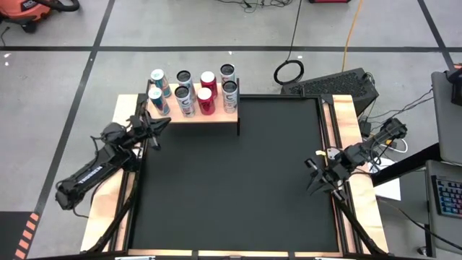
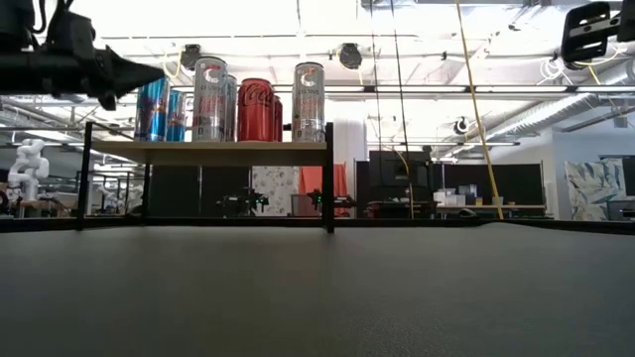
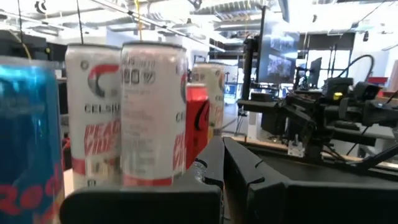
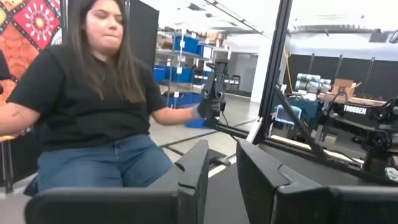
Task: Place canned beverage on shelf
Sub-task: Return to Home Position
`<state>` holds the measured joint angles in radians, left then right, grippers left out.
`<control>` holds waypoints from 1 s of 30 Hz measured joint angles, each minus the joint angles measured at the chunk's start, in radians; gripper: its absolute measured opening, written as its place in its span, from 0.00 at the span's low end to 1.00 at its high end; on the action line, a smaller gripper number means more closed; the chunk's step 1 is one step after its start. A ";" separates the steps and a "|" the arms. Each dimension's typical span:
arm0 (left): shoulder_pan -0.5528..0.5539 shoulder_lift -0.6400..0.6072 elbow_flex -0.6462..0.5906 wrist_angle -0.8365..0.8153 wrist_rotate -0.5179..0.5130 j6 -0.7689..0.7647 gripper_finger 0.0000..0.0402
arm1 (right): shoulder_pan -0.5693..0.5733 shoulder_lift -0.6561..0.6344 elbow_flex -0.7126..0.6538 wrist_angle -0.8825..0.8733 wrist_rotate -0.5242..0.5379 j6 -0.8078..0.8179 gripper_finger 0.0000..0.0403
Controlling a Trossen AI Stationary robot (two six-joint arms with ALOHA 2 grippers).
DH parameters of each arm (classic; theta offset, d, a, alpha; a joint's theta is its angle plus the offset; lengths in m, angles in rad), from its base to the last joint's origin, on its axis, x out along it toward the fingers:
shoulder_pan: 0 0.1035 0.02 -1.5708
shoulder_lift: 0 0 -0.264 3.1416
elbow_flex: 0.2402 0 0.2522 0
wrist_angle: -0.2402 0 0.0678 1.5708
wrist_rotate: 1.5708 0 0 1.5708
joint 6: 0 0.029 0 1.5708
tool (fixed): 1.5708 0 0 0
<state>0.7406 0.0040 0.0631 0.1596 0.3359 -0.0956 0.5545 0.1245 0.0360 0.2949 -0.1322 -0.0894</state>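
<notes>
The left arm reaches in from the shelf's left-front side. The left gripper (image 1: 163,123) hangs just off the left front corner of the shelf (image 1: 193,114), at about the height of the cans in the low view (image 2: 149,71). Its fingers (image 3: 208,168) are pressed together with only a thin seam between them, and they hold nothing.

The shelf stands at the far left part of the black table (image 1: 238,188) on thin black legs. It carries eight upright cans in two rows of four, each can lined up behind one of its own kind. From the shelf's left end these are:
- two blue cans (image 1: 157,98), which fill the near edge of the left wrist view (image 3: 28,137)
- two white cans with pink lettering (image 1: 185,100)
- two red cans (image 1: 206,98)
- two pale silver cans (image 1: 229,92) at the right end

Every can is on the board; none stands on the table.

Behind the table, right of the shelf, a loop of black cable (image 1: 289,72) and a black wedge-shaped box lie on the floor.

The right gripper (image 1: 312,177) is well apart from the shelf, off to its right and nearer the front, over the table's right edge. Its fingers (image 4: 193,174) stand a narrow gap apart and are empty. Past them, a seated person (image 4: 93,106) in a black shirt and jeans holds a dark handle.
</notes>
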 joint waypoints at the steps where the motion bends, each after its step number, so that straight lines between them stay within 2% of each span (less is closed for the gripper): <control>1: -0.006 0.000 -0.012 0.011 -0.009 0.000 0.00 | 0.000 0.000 -0.001 -0.001 0.000 -0.001 0.17; 11: -0.077 0.000 -0.056 0.059 -0.102 0.034 0.00 | -0.001 0.000 -0.003 -0.109 0.010 0.068 0.17; 19: -0.156 0.000 -0.056 -0.032 -0.152 0.045 0.00 | -0.001 0.000 -0.004 -0.199 0.200 0.176 0.17; 22: -0.196 0.000 -0.056 -0.057 -0.232 0.051 0.00 | -0.001 0.000 -0.005 -0.227 0.258 0.190 0.17; 25: -0.233 0.000 -0.056 -0.080 -0.315 0.075 0.00 | -0.001 0.000 -0.005 -0.242 0.267 0.190 0.17; 30: -0.286 0.000 -0.057 -0.131 -0.345 0.080 0.00 | -0.001 0.000 -0.005 -0.282 0.260 0.205 0.17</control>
<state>0.4551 0.0040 0.0063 0.0282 -0.0091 -0.0156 0.5537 0.1246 0.0307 0.0125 0.1277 0.1156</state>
